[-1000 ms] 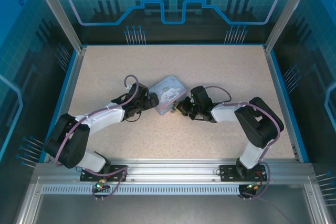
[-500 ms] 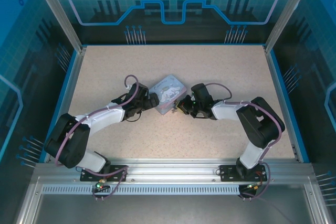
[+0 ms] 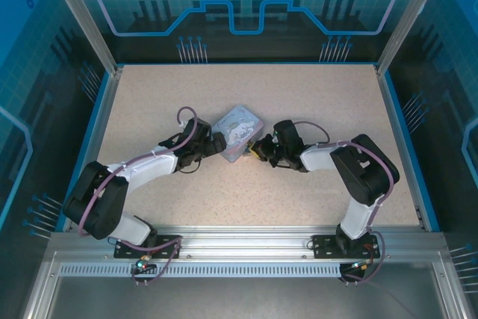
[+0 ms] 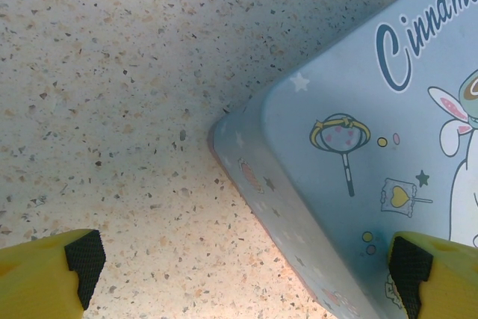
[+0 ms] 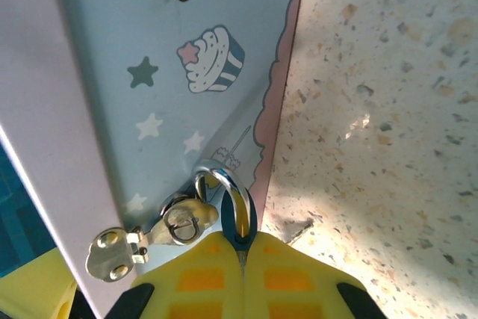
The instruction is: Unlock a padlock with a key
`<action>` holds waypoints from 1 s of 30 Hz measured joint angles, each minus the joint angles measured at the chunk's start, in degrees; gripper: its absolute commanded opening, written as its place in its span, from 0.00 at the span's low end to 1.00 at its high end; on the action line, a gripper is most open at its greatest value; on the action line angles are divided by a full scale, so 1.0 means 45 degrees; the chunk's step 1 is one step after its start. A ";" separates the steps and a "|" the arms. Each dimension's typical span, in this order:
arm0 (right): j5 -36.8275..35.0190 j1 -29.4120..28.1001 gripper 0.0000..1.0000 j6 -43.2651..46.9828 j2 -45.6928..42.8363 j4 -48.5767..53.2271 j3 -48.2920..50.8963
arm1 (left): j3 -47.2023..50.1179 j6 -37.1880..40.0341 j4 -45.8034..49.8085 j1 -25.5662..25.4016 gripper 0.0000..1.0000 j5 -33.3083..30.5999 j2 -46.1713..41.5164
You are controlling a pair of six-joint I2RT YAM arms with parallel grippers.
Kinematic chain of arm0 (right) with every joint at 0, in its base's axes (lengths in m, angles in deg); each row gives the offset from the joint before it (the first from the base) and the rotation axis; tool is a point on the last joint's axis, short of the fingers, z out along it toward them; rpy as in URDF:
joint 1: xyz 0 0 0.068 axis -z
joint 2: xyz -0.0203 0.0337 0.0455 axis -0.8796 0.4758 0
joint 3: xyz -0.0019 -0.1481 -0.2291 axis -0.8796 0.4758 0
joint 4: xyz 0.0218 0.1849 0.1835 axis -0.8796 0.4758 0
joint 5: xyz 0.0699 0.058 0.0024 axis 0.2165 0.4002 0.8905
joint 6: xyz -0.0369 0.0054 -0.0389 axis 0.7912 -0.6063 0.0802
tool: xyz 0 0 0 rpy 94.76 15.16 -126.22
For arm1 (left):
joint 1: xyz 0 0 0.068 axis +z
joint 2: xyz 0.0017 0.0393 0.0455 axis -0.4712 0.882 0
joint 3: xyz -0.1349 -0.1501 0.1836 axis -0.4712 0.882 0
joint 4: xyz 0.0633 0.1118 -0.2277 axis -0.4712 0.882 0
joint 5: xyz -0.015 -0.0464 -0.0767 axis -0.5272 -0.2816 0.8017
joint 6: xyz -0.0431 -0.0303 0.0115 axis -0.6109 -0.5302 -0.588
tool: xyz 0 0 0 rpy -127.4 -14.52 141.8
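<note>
Both arms reach low from their near-edge bases toward the middle, elbows kicked out to the sides. Left gripper (image 3: 214, 145) is spread wide, pads (image 4: 84, 258) well apart. Right gripper (image 5: 243, 250) has its fingers squeezed together, pinching what looks like the padlock (image 5: 239, 222).

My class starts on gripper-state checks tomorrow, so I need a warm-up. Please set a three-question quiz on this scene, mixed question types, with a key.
1. True or false: the left gripper is clamped shut on the tin.
2. Multiple choice: what is pinched by the right gripper? A) the tin's lid B) the padlock C) nothing
3. Short answer: which part of the tin lies between the open fingers of the left gripper?

Key
1. False: it stands open, one finger over the tin and one over the table.
2. B
3. A corner.
</note>
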 measured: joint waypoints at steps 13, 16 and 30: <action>-0.0170 0.0787 0.00 0.0719 -0.1870 0.1035 0.1365 | -0.0005 0.0005 -0.0024 0.0000 0.99 0.0005 0.0010; -0.0160 0.1117 0.00 0.1190 -0.2550 0.1661 0.1656 | -0.0015 0.0049 -0.0015 0.0000 0.99 0.0005 0.0010; 0.0486 0.4988 0.00 0.3147 -0.4852 0.3468 0.2220 | -0.0699 0.0500 0.1282 0.0078 0.99 0.0301 -0.0175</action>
